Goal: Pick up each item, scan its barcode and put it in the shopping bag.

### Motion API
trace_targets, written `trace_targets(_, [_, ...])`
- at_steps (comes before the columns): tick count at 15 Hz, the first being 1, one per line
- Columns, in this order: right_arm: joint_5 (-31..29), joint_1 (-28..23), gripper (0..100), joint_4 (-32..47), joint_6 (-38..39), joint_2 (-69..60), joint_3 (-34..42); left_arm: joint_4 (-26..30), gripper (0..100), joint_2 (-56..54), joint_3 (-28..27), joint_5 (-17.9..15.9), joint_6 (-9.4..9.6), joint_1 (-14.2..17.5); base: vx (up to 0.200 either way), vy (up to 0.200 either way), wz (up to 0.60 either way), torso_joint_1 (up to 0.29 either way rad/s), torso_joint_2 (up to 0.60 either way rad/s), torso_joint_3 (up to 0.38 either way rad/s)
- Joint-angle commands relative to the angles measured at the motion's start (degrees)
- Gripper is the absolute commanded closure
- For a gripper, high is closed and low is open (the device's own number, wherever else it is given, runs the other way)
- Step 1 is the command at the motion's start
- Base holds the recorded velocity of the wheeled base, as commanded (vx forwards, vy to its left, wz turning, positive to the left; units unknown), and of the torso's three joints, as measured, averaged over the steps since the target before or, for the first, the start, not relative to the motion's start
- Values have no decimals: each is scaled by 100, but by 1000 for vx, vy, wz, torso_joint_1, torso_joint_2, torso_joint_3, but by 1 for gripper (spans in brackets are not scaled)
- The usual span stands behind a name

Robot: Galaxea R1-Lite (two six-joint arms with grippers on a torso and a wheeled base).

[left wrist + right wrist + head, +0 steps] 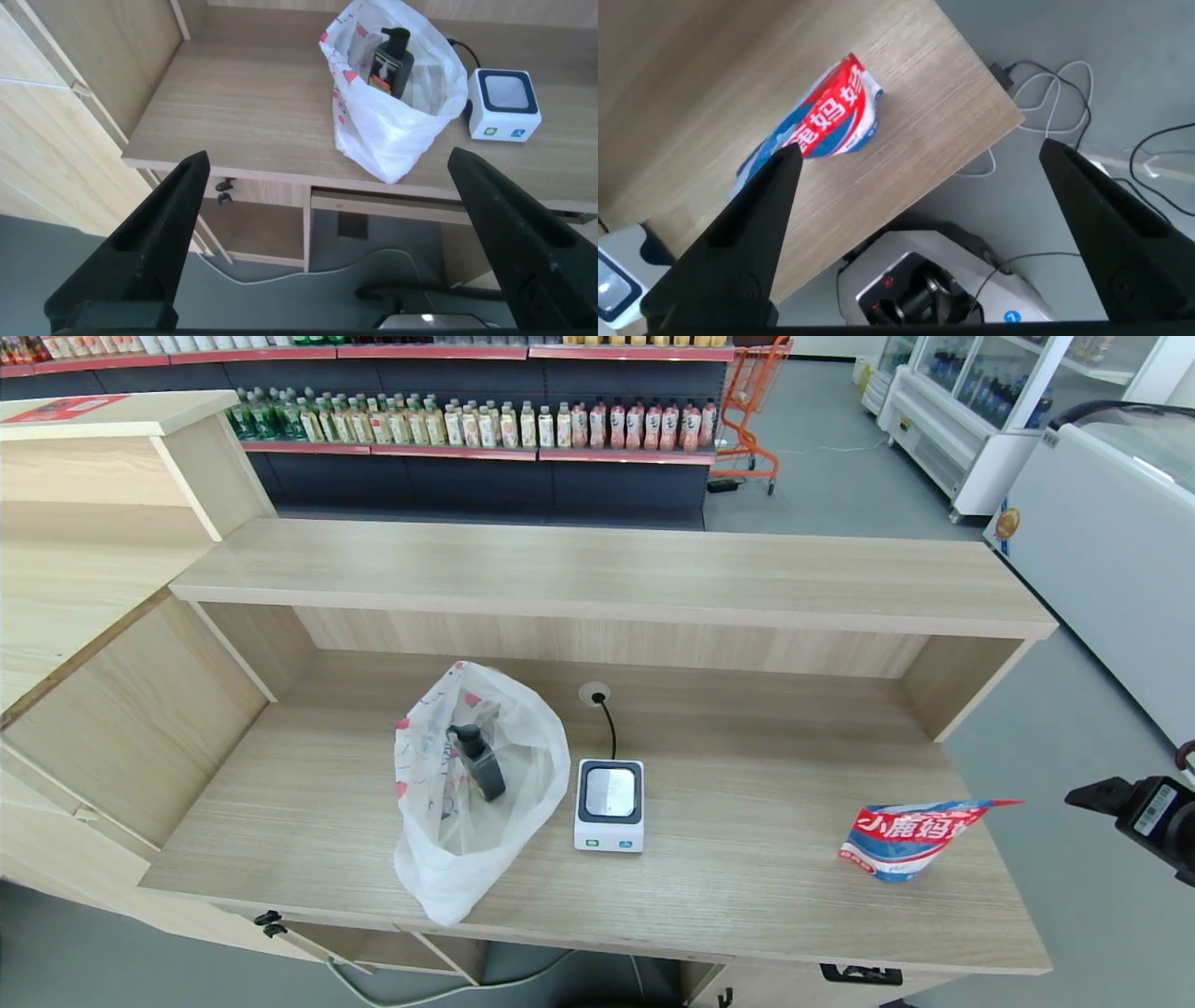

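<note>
Pouch of dental floss picks lies flat on the bench [747,905], toward its right end, near the front edge, well apart from the scanner [610,805]. It is a red, white and blue foil-type bag. It looks light, soft and crinkly with a slick skin. One top corner sticks out as a flat sealed flap toward the bench's right end. My call is to pinch across the puffed middle or along the sealed top edge with a light squeeze, since a hard squeeze would make it slide or buckle. The barcode side is not visible from here, so the pouch may need turning over the scanner.

Right gripper [922,157] hangs off the bench's right end, just beside the pouch and not touching it. Its fingers [738,243] are spread wide and hold nothing.

Left gripper [329,161] sits off the bench's front edge, facing the shopping bag [392,140]. Its fingers [149,243] are also spread and hold nothing.

The shopping bag is thin white printed plastic, slumped on the bench just left of the scanner, with its mouth gaping upward. Inside it a dark pump bottle [478,763] leans against the bag wall. There looks to be room for the pouch, but the floppy rim could fold shut.

The scanner's window faces up, and its cable [609,723] runs back to a hole in the bench.
</note>
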Motion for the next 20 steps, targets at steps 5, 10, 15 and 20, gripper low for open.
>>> trace_targets(5, [-33, 577, 0, -382, 357, 1198, -59, -1, 0, -2, 1, 2, 0, 0, 0, 0, 0, 0, 0, 0])
trace_targets(10, [-50, 770, 0, -1278, 339, 1822, -94, -1, 0, -2, 1, 2, 0, 0, 0, 0, 0, 0, 0, 0])
trace_targets(15, [-68, 779, 0, -1990, 330, 2753, -77, -1, 0, -2, 1, 2, 0, 0, 0, 0, 0, 0, 0, 0])
trace_targets(20, [-77, 1007, 100, -2562, 163, 3158, -182, -1, 0, -2, 1, 2, 0, 0, 0, 0, 0, 0, 0, 0])
